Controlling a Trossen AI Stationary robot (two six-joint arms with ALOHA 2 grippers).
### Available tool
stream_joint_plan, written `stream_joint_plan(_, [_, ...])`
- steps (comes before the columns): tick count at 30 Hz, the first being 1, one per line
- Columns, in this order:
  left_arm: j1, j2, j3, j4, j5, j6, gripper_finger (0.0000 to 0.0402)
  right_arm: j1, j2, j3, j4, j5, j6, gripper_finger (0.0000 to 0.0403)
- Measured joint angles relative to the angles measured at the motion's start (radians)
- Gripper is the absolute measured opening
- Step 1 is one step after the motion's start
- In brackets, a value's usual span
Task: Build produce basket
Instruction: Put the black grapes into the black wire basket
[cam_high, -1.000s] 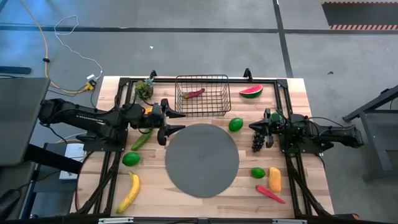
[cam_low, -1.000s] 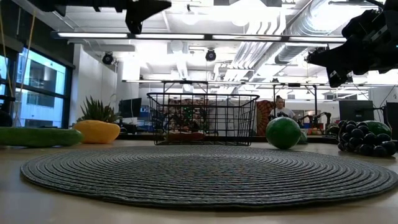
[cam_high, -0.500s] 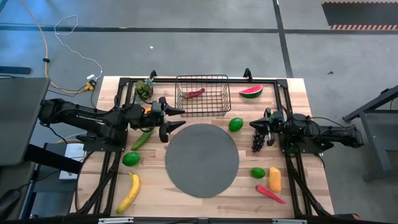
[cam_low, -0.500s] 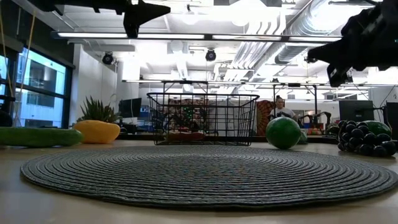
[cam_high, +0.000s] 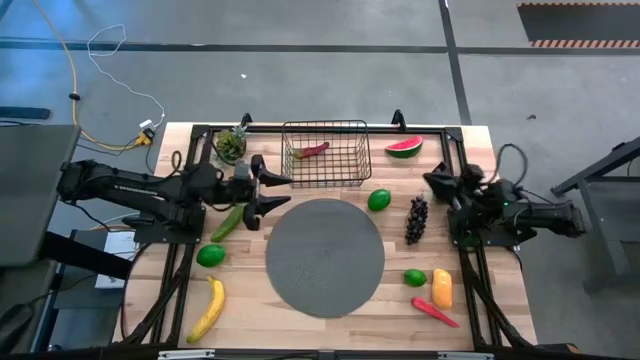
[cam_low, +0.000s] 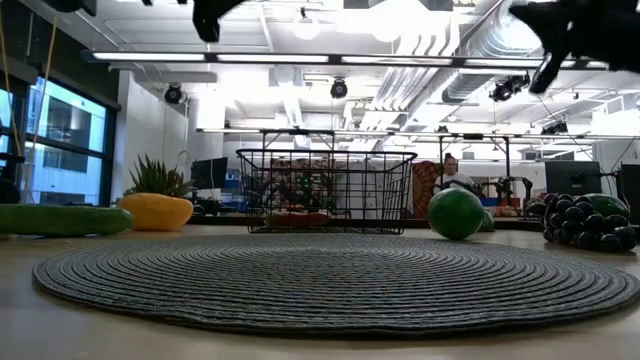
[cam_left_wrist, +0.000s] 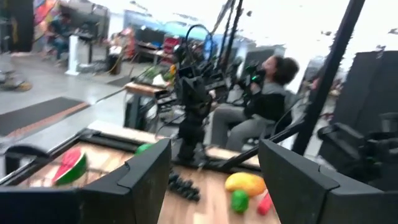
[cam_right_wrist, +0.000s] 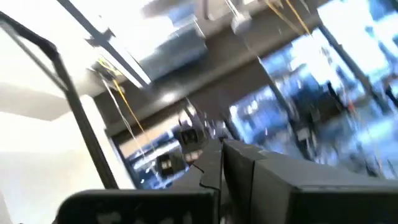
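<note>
The black wire basket (cam_high: 325, 153) stands at the table's far middle with a red chilli (cam_high: 312, 150) lying in it. Around the table lie a watermelon slice (cam_high: 404, 147), limes (cam_high: 379, 200), dark grapes (cam_high: 416, 218), a cucumber (cam_high: 227, 222) and a banana (cam_high: 208, 308). My left gripper (cam_high: 277, 191) hangs open and empty above the table, left of the basket's near corner, pointing toward the right edge. In its wrist view the fingers (cam_left_wrist: 146, 177) frame the far produce. My right gripper (cam_high: 433, 180) is shut and empty, raised and tipped upward right of the grapes.
A round grey woven mat (cam_high: 323, 256) fills the table's middle. A lime (cam_high: 414, 277), an orange-yellow piece (cam_high: 441, 288) and a second red chilli (cam_high: 435, 311) lie near the front right. A small pineapple lies left of the basket. A person (cam_left_wrist: 267, 102) sits beyond the table.
My right gripper has risen, tipped upward and drawn back toward the table's right edge, away from the grapes, which stay on the table. My left gripper has gone up a little, staying open.
</note>
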Motion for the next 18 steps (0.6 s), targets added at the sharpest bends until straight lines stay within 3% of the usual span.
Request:
stream_joint_plan(7, [0.034,-0.113,-0.053,0.004,0.020,0.000,0.0223,0.000,0.142,0.177,-0.133,0.010,-0.115,0.0000])
stream_joint_plan(13, [0.037,-0.209,-0.164,0.032,-0.026,-0.019,0.0201,0.000,0.275,0.289,-0.237,0.019,-0.059,0.0000])
stream_joint_plan(18, [0.038,-0.233,-0.185,0.027,-0.037,-0.018,0.0193,0.000,0.376,0.335,-0.245,0.020,-0.080,0.0000])
